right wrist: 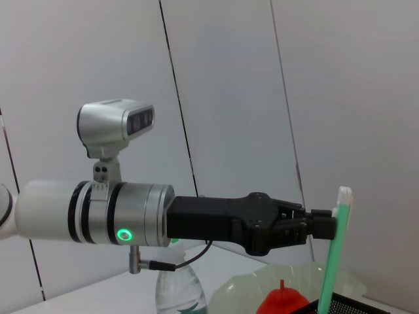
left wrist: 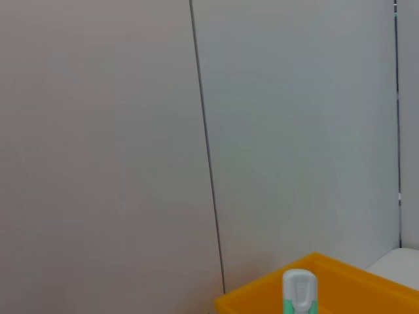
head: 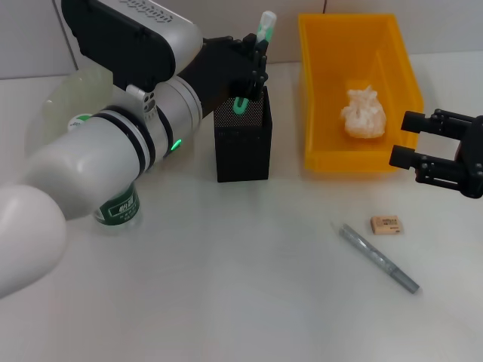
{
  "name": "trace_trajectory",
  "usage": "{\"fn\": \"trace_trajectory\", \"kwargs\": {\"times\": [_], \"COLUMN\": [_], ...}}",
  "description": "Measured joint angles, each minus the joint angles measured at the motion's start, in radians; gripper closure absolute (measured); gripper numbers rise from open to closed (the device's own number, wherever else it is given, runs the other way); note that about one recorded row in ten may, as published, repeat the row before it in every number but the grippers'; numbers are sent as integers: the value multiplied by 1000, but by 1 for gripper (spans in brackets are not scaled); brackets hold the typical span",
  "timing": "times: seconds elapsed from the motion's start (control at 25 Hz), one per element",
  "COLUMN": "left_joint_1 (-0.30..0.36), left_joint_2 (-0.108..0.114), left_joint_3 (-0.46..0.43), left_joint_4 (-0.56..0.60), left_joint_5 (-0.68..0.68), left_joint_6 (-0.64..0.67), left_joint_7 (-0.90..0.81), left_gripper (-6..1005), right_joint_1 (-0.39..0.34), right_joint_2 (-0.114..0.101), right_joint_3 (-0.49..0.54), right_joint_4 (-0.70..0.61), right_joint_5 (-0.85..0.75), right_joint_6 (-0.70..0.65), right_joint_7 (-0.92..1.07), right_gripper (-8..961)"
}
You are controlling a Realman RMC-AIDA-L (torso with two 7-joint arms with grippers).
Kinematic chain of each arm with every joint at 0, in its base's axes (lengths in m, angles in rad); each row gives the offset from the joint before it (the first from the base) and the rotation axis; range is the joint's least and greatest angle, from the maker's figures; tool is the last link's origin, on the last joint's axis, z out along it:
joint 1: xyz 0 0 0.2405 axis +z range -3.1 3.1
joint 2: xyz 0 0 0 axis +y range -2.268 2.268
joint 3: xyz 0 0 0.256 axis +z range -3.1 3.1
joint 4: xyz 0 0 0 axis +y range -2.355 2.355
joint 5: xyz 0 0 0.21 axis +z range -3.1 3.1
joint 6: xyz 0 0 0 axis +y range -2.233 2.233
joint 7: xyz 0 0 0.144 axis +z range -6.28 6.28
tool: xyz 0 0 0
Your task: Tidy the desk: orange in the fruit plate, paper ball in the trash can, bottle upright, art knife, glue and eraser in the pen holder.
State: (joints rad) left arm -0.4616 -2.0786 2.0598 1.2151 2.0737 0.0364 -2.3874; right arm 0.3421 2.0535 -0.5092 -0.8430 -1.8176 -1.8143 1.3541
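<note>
White worktop (head: pixel 249 302) under pale panelled walls. On it: black mesh pen holder (head: pixel 243 145), yellow trash can (head: pixel 321 143) with paper ball (head: pixel 363 113) inside, eraser (head: pixel 386 225) beside art knife (head: pixel 379 259), bottle (head: pixel 118 207) upright under left arm. Left gripper (head: pixel 255 66) above holder, jaws clamped on glue (head: pixel 263 29). Right gripper (head: pixel 411 148) beside can, jaws spread, holding nothing.

A pale white surface (head: pixel 226 302) filled most of the head view, smooth and softly lit, with faint shadows. Behind it rose a light grey panelled wall (left wrist: pixel 98 131), plain and matte. Thin dark vertical seams (left wrist: pixel 206 150) divided the wall panels in both wrist views.
</note>
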Motion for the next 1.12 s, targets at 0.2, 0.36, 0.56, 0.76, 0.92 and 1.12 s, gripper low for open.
{"fn": "trace_trajectory", "kwargs": {"times": [0.2,0.36,0.56,0.76,0.92,1.12], "left_joint_1": [-1,0,-2,-2,-8,-12], "left_joint_2": [0,0,0,-1,-2,-1], "left_joint_3": [28,53,56,70,76,83], "left_joint_4": [-23,-39,-57,-75,-91,-105], "left_joint_5": [-19,-20,-20,-20,-20,-20], "left_joint_6": [-38,-75,-84,-112,-122,-131], "left_joint_7": [-1,-10,-14,-34,-51,-58], "left_gripper": [894,894,894,894,894,893], "right_joint_1": [0,0,0,0,-1,-1], "right_joint_2": [0,2,3,5,6,7], "right_joint_3": [0,0,0,0,0,0], "right_joint_4": [-1,-2,-2,-2,-3,-4], "right_joint_5": [0,0,0,0,0,0], "right_joint_6": [0,-2,-2,-2,-2,-5], "right_joint_7": [1,1,1,2,2,2], "right_gripper": [362,362,363,363,363,364]}}
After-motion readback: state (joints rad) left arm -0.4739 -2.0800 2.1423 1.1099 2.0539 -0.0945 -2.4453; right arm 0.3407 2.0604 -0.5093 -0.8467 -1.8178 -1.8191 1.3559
